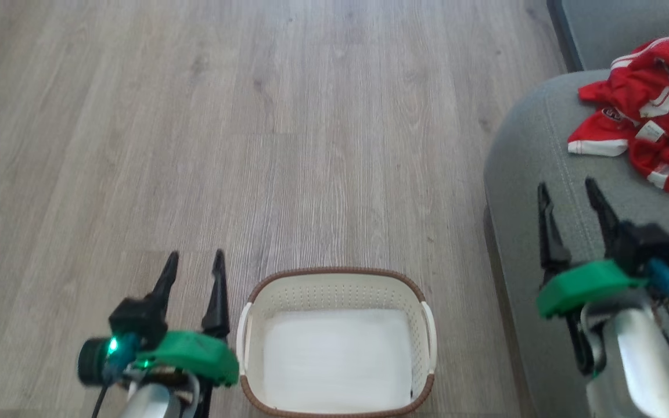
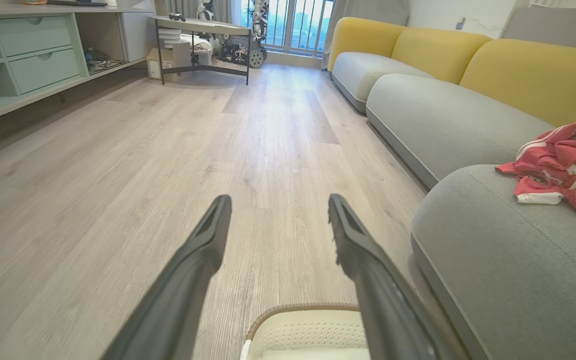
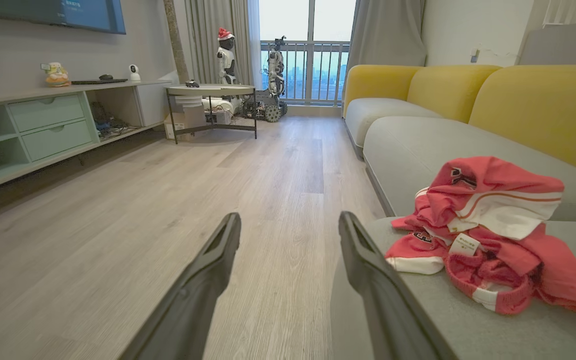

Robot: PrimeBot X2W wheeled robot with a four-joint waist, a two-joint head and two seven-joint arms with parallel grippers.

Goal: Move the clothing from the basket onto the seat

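Crumpled red-and-white sports clothing [image 1: 642, 110] lies on the large grey-green fabric seat [image 1: 532, 174], toward one rounded corner; the small white perforated plastic basket [image 1: 334, 271] sits empty on the floor. The left fingers [image 1: 217, 290] and right fingers [image 1: 601, 203] are spread wide, holding nothing; a stray right-arm swing could snag the heap and drag it off.

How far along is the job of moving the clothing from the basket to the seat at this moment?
Done: the clothing lies bunched on the seat, and the basket on the floor shows only its bare white bottom. In hand: nothing; the left gripper beside the basket and the right gripper over the seat's edge are both open and empty. Left: no garment visible to move, so it looks finished.
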